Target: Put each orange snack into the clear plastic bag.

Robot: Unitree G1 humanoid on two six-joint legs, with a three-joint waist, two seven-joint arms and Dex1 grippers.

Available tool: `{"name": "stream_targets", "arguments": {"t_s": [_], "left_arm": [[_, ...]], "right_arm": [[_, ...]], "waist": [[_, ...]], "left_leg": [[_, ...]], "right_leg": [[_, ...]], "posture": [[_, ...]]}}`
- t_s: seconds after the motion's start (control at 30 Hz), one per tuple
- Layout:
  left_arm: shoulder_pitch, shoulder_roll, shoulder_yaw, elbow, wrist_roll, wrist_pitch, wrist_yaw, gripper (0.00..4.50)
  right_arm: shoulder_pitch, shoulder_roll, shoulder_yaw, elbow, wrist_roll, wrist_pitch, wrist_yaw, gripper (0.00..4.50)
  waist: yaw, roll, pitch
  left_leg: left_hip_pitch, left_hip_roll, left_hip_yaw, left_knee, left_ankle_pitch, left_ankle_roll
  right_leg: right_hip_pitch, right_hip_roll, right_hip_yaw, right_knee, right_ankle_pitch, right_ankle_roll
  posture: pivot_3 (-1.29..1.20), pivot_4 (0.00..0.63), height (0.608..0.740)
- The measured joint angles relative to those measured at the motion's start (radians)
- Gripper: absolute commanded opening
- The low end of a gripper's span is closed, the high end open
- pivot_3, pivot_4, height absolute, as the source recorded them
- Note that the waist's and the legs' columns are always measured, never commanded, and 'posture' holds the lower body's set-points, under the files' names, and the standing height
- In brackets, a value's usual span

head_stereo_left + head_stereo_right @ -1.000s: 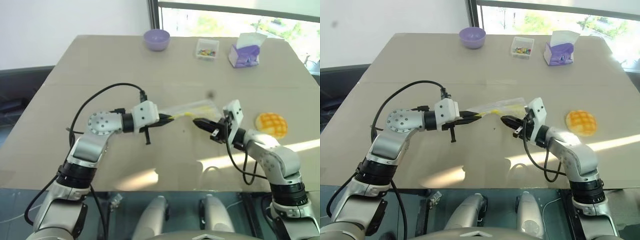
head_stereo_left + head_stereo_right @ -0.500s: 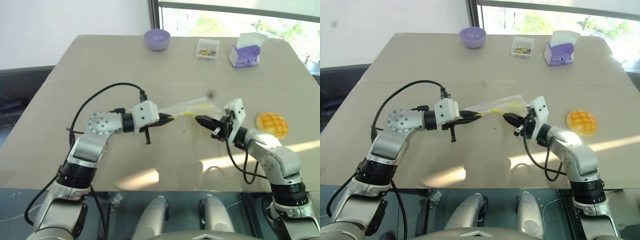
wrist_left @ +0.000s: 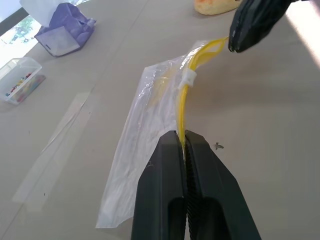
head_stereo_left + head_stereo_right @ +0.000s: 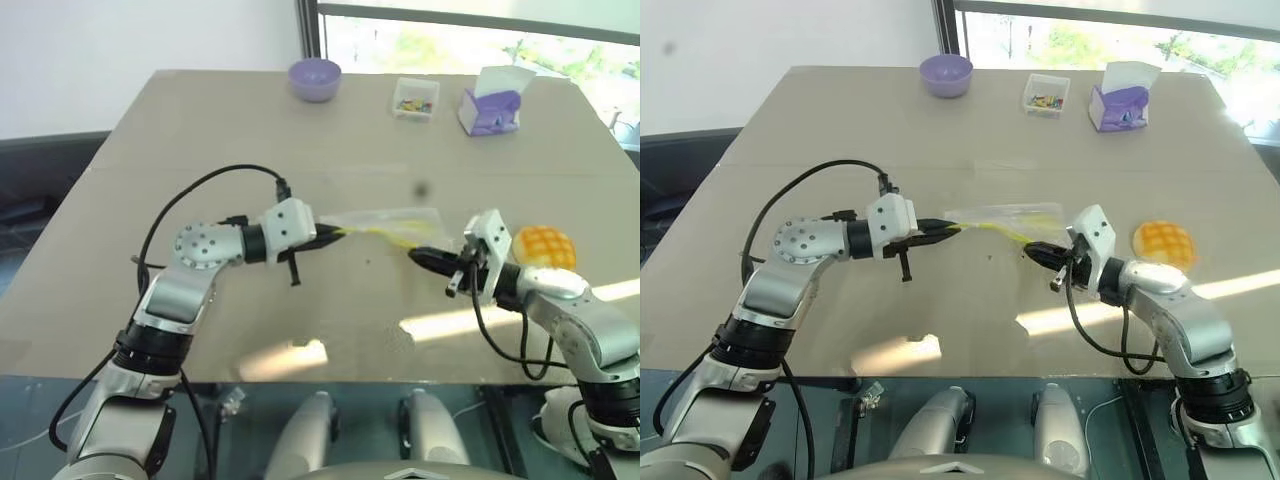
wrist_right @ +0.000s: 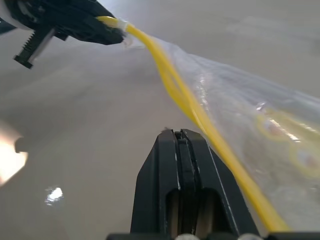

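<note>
left gripper [image 4: 325, 237] pinches the clear plastic bag [image 4: 385, 219], right gripper is shut beside it with nothing between its fingers

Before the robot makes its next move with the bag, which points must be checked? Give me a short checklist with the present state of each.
1. left gripper shut on the yellow seal strip: ok.
2. right gripper holds the strip's other end: not ok, it is shut on nothing.
3. clear plastic bag mouth open for a snack: not ok, strip is pulled long and narrow.
4. orange snack still outside the bag, on the table: ok.
5. A free gripper for the snack: ok, right gripper is empty.
</note>
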Motion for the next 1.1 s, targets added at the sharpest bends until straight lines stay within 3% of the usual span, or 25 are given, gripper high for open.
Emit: {"name": "stream_targets", "arguments": {"t_s": [0.17,0.53,1.1], "left_arm": [[-0.007,-0.001,0.000,-0.001,0.000,0.023,0.008,0.00],[-0.016,-0.007,0.000,-0.003,0.000,0.048,0.024,0.00],[-0.016,-0.009,0.000,-0.004,-0.001,0.044,0.019,0.00]], "right_arm": [[-0.026,0.030,-0.038,0.023,0.009,-0.029,-0.012,0.04],[-0.036,0.160,0.039,0.008,0.017,-0.012,-0.068,0.04],[-0.072,0.175,0.036,0.076,-0.007,-0.018,-0.111,0.04]], "waist": [[0.000,0.000,0.000],[0.000,0.000,0.000],[-0.001,0.000,0.000]], "left_leg": [[0.000,0.000,0.000,0.000,0.001,-0.001],[0.000,0.003,0.000,0.000,0.001,-0.001],[0.000,0.004,0.000,0.000,0.001,-0.001]], "right_leg": [[0.000,0.000,0.000,0.000,0.000,0.000],[0.000,0.000,0.000,0.000,0.000,0.000],[0.000,0.001,0.000,0.000,0.000,0.000]], "posture": [[0.00,0.150,0.740],[0.00,0.150,0.740],[0.00,0.150,0.740]]}}
